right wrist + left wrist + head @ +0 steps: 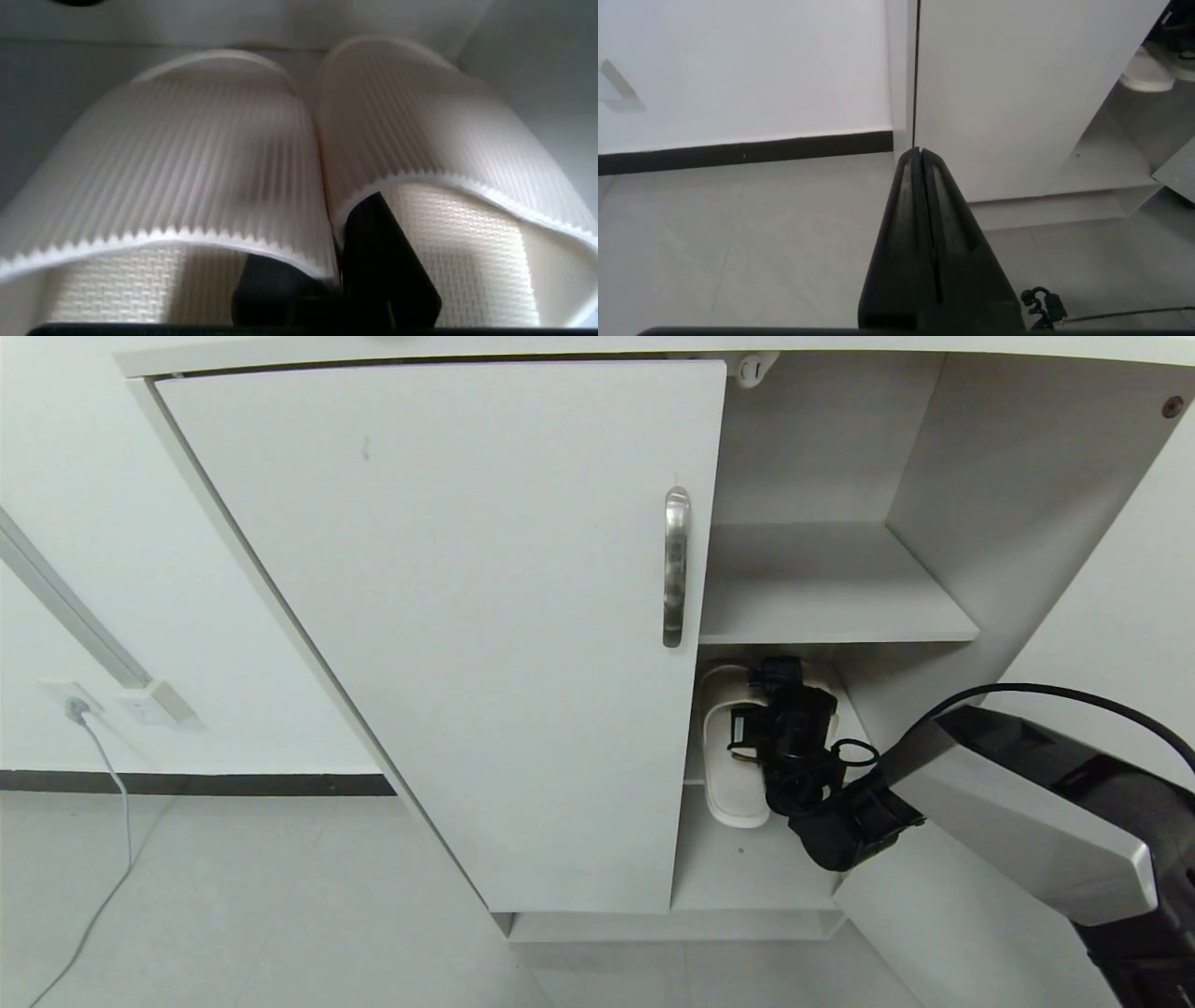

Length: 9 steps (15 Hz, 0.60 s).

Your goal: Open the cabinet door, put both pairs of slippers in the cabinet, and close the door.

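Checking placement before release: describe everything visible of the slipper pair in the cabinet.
The slipper pair is white and looks like soft foam, with wide ribbed upper bands, scalloped band edges and textured footbeds. The two lie side by side, touching, toes toward the back of the cabinet, in the lower compartment under the shelf. The right gripper reaches under both bands and clamps their adjoining edges. Whether the soles rest on the cabinet floor cannot be told.

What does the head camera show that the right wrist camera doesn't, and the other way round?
Head view adds: the cabinet door with its metal handle, the middle shelf, and the right arm inside the bottom compartment. Right wrist view adds: the ribbed straps of the slippers up close, with the right gripper pinching their adjoining sides. Shared: the white slippers themselves.
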Tool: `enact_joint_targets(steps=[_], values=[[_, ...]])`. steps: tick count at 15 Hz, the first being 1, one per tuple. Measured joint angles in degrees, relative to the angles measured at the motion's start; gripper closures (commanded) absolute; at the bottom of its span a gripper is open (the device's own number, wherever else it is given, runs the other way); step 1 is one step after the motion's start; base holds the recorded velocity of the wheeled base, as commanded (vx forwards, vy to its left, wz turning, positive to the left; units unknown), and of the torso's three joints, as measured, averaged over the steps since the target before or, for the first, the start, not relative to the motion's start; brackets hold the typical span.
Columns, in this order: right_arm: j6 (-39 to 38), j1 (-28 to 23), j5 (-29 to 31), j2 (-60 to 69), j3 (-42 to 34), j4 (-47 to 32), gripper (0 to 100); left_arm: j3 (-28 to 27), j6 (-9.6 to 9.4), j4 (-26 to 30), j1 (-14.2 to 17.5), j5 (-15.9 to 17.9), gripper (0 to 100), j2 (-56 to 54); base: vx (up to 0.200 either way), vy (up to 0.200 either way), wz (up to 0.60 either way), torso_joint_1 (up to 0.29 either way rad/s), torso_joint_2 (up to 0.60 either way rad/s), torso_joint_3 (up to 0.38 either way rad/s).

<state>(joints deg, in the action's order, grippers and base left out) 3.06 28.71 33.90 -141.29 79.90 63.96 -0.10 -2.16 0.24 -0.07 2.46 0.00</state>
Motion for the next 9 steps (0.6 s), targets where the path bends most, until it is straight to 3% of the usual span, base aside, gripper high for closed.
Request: enact_joint_targets(steps=[9], values=[[0.1,0.7,-0.6,-0.7,2.6,-3.2,100,0.0,0.0,0.0,0.0,0.0,100,0.0,0.0,0.0,0.0,0.0,0.0,0.0]])
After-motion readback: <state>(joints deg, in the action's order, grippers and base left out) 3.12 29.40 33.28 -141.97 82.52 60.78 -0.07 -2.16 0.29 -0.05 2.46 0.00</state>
